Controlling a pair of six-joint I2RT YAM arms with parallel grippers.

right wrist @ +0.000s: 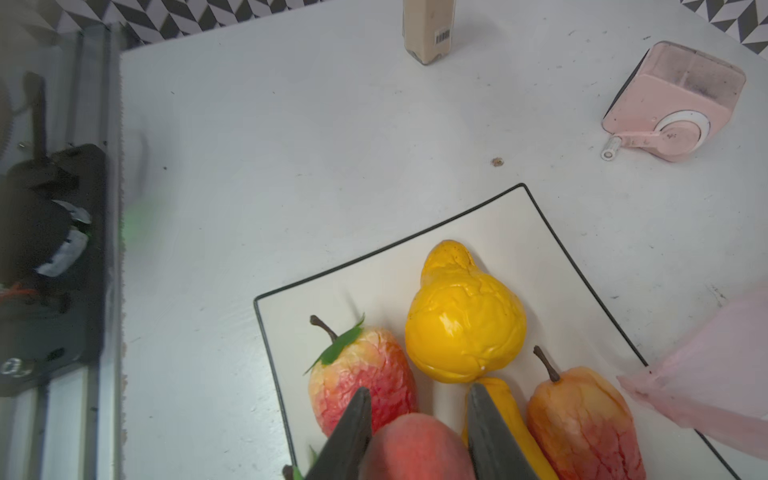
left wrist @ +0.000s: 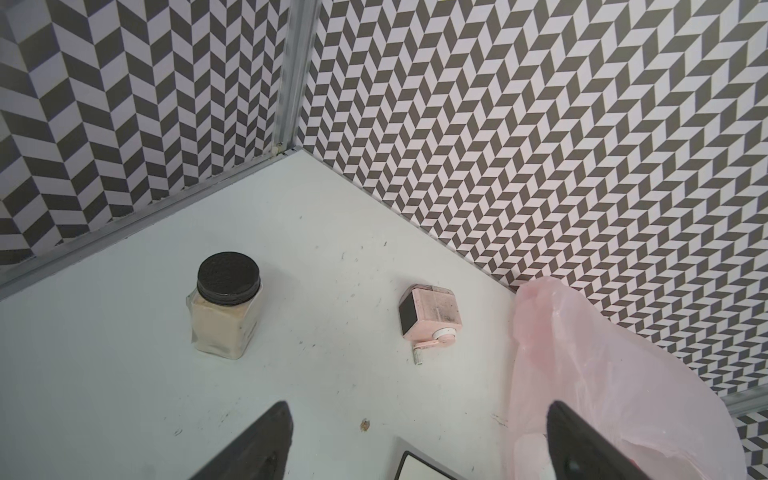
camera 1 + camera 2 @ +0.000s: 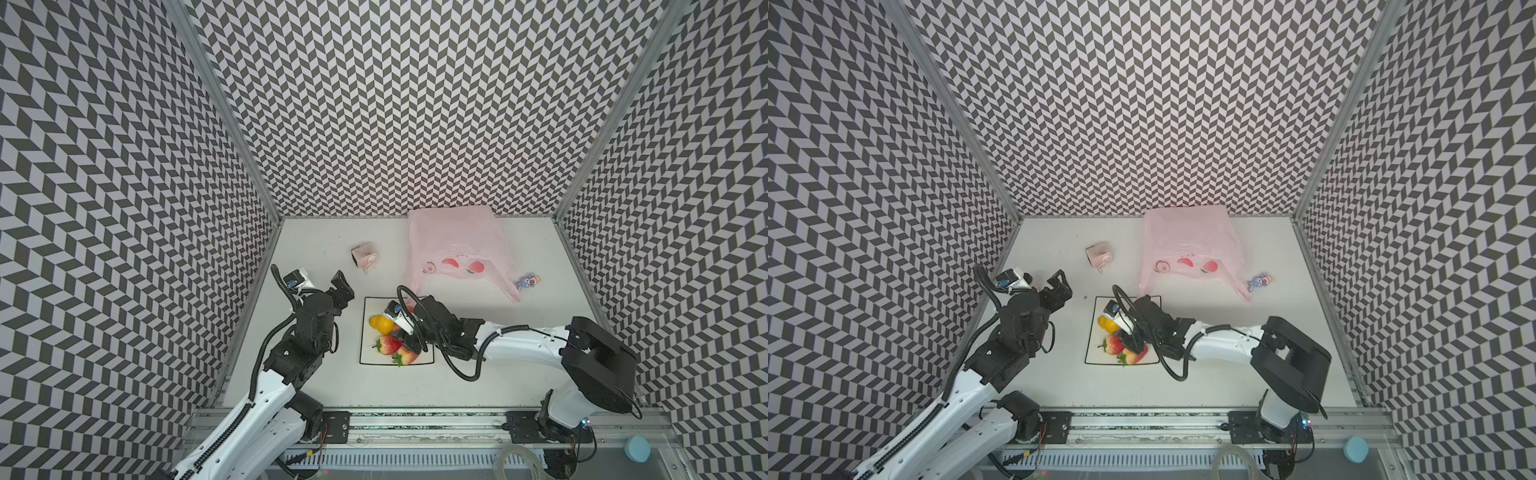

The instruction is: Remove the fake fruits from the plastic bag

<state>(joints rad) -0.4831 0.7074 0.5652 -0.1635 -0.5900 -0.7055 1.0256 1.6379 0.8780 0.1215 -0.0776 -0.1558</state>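
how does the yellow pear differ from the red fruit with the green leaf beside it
The yellow pear is plain yellow; the leafed fruit blotchy red and yellowish. The leafed fruit shows a brown stem and green leaf; the pear neither. Both are wrinkled, lying on the plate.

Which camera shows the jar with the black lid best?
The left wrist view: the jar stands whole, black lid and beige contents clear. The right wrist view catches only its lower part at the frame edge. It does not show in the top views.
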